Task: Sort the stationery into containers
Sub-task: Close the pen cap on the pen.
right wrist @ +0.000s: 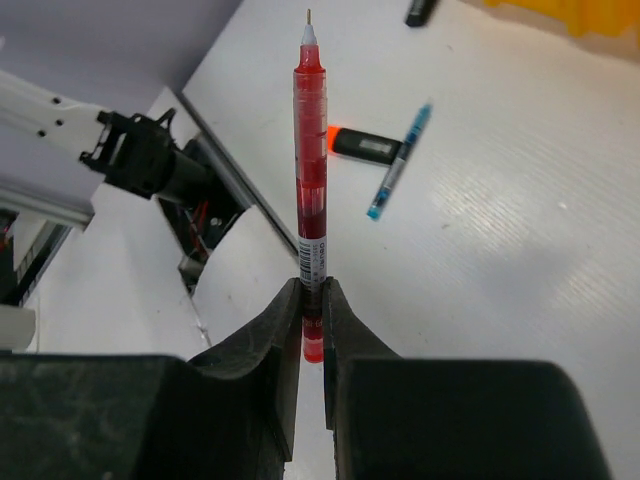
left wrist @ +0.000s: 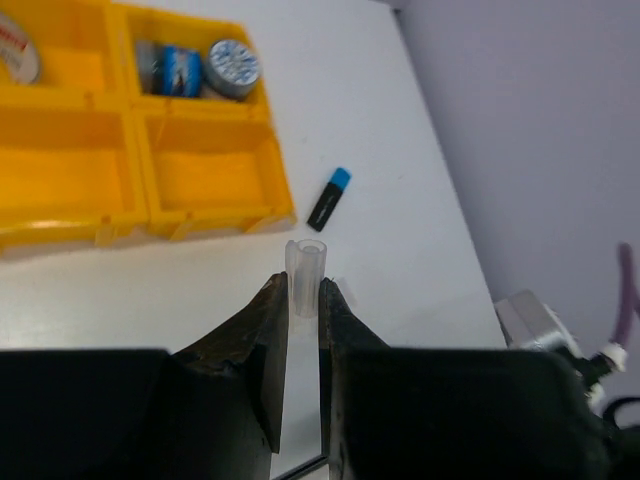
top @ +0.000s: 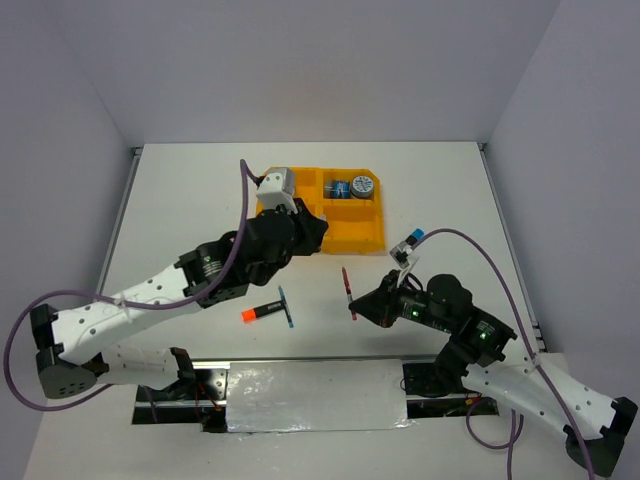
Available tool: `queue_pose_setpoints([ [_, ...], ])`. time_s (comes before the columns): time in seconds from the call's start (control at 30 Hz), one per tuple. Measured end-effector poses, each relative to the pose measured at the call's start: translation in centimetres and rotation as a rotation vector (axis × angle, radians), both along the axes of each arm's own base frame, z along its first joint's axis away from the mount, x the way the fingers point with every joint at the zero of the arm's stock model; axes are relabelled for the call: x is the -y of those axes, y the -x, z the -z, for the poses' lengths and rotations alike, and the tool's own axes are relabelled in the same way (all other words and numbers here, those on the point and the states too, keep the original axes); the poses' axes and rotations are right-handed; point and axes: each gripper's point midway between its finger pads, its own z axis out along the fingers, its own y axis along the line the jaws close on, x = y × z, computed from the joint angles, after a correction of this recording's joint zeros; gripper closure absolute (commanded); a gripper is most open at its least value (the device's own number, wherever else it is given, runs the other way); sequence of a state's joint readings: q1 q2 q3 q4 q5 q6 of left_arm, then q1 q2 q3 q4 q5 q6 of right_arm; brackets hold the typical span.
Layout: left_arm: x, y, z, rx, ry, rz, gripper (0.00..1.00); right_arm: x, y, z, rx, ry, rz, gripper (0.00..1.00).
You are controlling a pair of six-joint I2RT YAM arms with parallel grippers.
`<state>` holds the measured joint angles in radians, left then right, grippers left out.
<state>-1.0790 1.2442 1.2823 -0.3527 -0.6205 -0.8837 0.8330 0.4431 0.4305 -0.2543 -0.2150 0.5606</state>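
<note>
The orange tray (top: 352, 234) lies at the back middle of the table. Its far right compartment holds a blue-grey tape roll (top: 338, 188) and a silvery ring (top: 362, 184). My left gripper (top: 305, 228) hovers at the tray's near left part, shut on a small translucent pen cap (left wrist: 306, 272). My right gripper (top: 362, 305) is shut on a red pen (top: 347, 290), which in the right wrist view (right wrist: 311, 150) sticks out straight past the fingers. An orange-capped marker (top: 262, 312) and a blue pen (top: 287, 307) lie together at front centre. A blue-capped marker (top: 410, 240) lies right of the tray.
In the left wrist view the tray (left wrist: 200, 175) has two bare near compartments, and a white roll (left wrist: 10, 50) shows in the far left one. The blue-capped marker (left wrist: 328, 198) lies just beyond its corner. White walls enclose the table.
</note>
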Motion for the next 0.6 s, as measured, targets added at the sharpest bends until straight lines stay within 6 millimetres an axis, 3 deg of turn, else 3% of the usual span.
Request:
queue_pose_setpoints([
  [0.13,-0.1,1.1,-4.6,0.134,0.042,0.113,1.0,-1.1,1.1,-1.7,0.074,-0.048,-0.082,1.0],
  [0.33,-0.1,2.9,-9.3,0.266,0.121,0.236,1.0,-2.3,1.4,-2.3,0.1,-0.035,-0.127,1.0],
  [0.47,-0.3,3.5,-10.7,0.308,0.147,0.264,1.0,-2.5,1.0,-3.0,0.12,-0.051,-0.111,1.0],
  [0.6,-0.1,3.7,-10.4,0.314,0.147,0.281,1.0,-2.5,0.8,-4.5,0.147,-0.078,-0.101,1.0],
])
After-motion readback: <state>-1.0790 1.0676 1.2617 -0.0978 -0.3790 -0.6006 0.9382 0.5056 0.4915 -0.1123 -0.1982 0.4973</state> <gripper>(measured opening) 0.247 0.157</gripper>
